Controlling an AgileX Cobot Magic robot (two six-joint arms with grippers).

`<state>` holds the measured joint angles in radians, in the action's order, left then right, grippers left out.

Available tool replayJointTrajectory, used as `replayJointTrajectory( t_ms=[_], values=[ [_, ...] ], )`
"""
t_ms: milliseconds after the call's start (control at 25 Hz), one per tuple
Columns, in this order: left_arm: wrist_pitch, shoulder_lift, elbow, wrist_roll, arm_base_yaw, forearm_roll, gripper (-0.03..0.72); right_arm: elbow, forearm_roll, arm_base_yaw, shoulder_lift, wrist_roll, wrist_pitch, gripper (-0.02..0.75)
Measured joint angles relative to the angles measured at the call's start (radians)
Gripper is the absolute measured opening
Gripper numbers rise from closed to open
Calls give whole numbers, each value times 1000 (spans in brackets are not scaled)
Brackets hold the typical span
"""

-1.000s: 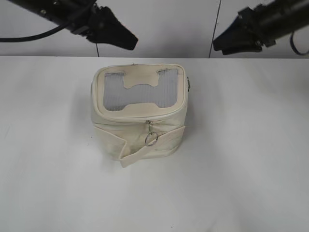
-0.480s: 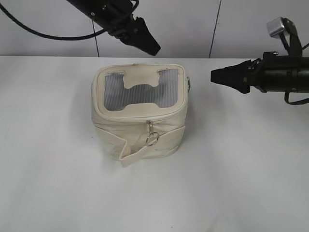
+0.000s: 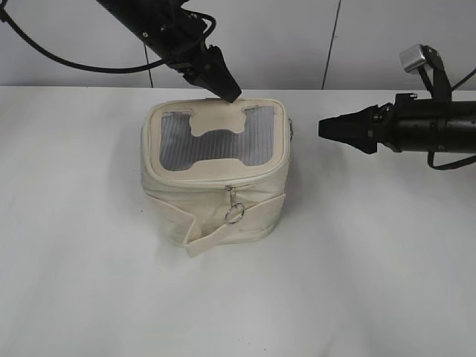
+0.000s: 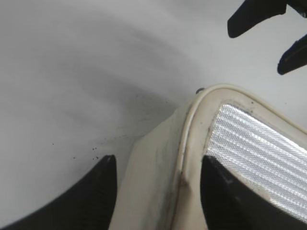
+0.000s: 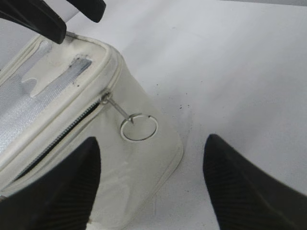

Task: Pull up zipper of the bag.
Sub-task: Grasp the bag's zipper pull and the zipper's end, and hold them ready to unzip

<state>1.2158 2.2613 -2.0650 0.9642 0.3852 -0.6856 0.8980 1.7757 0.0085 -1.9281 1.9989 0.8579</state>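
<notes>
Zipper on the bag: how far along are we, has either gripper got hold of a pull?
Nothing is zipped or gripped. In hand: the left gripper sits at the bag's back lid rim with fingers open near its middle, and the right gripper hangs open beside the bag, facing a side ring pull. The front ring pull hangs untouched. Left: grasp a pull and run the zipper along its track.

left tool (image 3: 227,91): black, tapered to a point
right tool (image 3: 325,128): black, wedge-shaped; fingers (image 5: 249,191) ribbed on the inner face
cable (image 3: 67,61): black, behind left tool
block (image 3: 413,57): silver-grey, atop right arm
</notes>
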Motion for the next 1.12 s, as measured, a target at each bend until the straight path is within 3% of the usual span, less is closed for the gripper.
replayJointTrajectory(
  t_ms=[360, 440, 520, 600, 1120],
  values=[
    [0, 16, 3, -7, 40, 56, 387, 33, -12, 1, -31, 3, 22, 529],
    [-2, 16, 2, -8, 55, 90, 306, 34, -19, 7, -42, 11, 22, 529],
    [3, 15, 2, -8, 65, 112, 147, 35, -26, 21, -47, 39, 22, 529],
    [5, 15, 2, -9, 67, 120, 71, 41, -29, 40, -49, 86, 18, 529],
    [7, 15, 2, -12, 67, 121, 48, 55, 46, 189, -60, 262, -200, 529]
  ],
)
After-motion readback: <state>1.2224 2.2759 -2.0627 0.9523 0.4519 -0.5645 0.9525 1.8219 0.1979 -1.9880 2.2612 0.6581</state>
